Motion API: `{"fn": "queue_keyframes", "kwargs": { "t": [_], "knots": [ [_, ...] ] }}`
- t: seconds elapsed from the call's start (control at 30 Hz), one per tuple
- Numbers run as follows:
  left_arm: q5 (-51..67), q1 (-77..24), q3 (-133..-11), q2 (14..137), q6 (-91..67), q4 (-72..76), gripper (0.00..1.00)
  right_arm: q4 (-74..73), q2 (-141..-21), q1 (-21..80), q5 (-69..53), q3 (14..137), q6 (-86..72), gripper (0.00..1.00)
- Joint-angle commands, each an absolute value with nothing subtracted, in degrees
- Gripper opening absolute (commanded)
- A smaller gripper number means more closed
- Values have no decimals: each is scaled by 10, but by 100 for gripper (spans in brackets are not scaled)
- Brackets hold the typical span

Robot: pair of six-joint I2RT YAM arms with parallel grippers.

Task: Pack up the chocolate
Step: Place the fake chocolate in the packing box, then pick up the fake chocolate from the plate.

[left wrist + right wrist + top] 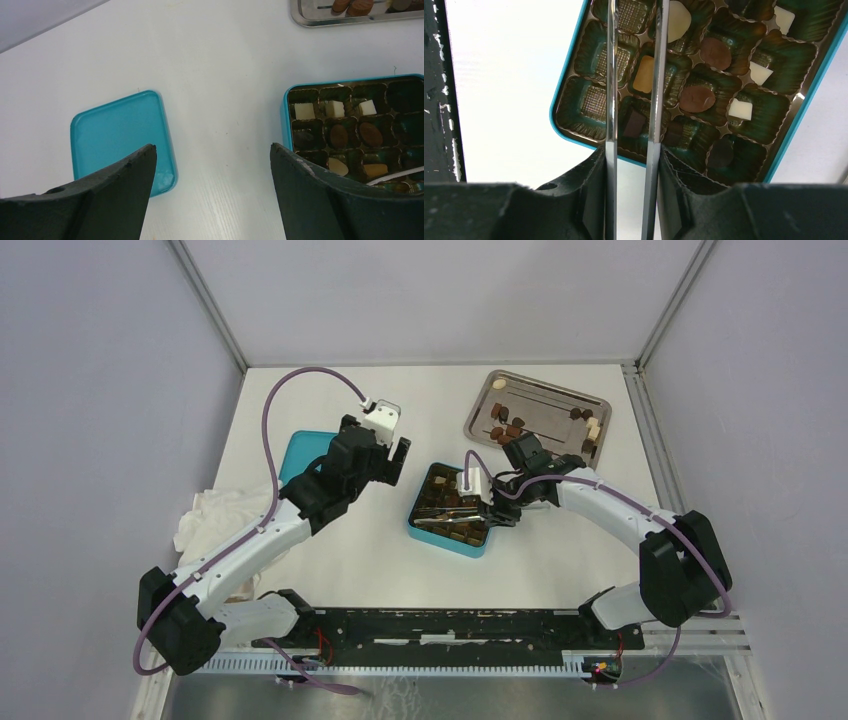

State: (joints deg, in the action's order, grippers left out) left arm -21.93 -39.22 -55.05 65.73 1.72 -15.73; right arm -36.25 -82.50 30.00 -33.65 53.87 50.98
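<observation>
The square teal box [414, 527] with its brown gridded insert stands mid-table. Several of its cells hold chocolate: white squares [335, 108], brown ovals [697, 99] and a caramel piece [644, 75]. More chocolate [505, 426] lies on the metal tray [560, 392]. My right gripper [631, 152] is shut on the long metal tweezers [611, 75], whose two arms reach over the box's near cells; their tips run out of the wrist view. My left gripper [212, 147] hangs open above bare table between the lid and the box, holding nothing.
The teal lid [298, 452] lies flat left of the box, and shows in the left wrist view [120, 132]. A crumpled white cloth [215, 515] sits at the table's left edge. Grey walls close in the table at the back and sides.
</observation>
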Motion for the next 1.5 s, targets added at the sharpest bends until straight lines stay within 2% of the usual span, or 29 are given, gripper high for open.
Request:
{"fn": "queue_keyframes", "kwargs": {
  "t": [0.0,0.4,0.7,1.07,1.47],
  "knots": [
    [-213,-390,-555,654,43,-139,89,-352,-806,294,-364,563,502,40],
    [-211,-389,-555,651,42,-139,89,-361,-775,227,-419,569,502,40],
    [-208,-389,-555,648,42,-139,89,-325,-748,126,-443,560,448,40],
    [-202,-389,-556,641,41,-141,89,-247,-777,35,-341,547,330,40],
    [-190,-389,-558,635,38,-141,89,-236,-833,-27,-241,562,317,40]
  ]
}}
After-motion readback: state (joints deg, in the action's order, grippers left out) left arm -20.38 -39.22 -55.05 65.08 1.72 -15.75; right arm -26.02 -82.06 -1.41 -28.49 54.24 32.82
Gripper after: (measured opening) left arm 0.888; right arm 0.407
